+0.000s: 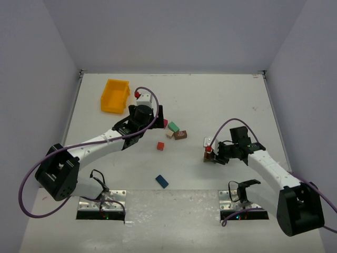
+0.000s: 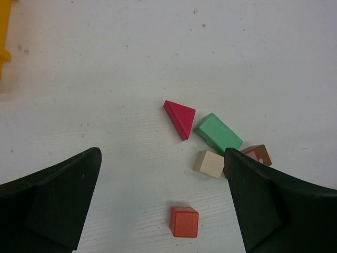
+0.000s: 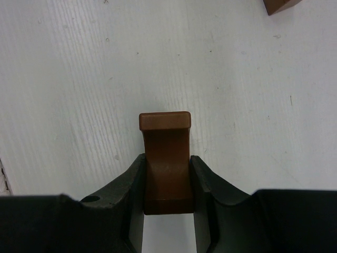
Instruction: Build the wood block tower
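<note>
My right gripper [image 3: 166, 161] is shut on a brown wood block [image 3: 164, 138], pointing down close to the table; from above it sits right of centre [image 1: 210, 156]. My left gripper [image 2: 162, 158] hangs open above loose wood blocks. A red cube [image 2: 184, 221] lies on the table well below its fingers, touching neither. Beyond it lie a magenta prism [image 2: 180, 118], a green brick [image 2: 218, 133], a cream cube [image 2: 209, 164] and a brown block [image 2: 259, 154] half hidden by the right finger. A blue brick [image 1: 161, 181] lies nearer the bases. No tower is in view.
A yellow-orange bin [image 1: 115, 95] stands at the back left, behind my left arm. The corner of another brown block [image 3: 278, 4] shows at the top edge of the right wrist view. White walls close in the table on three sides.
</note>
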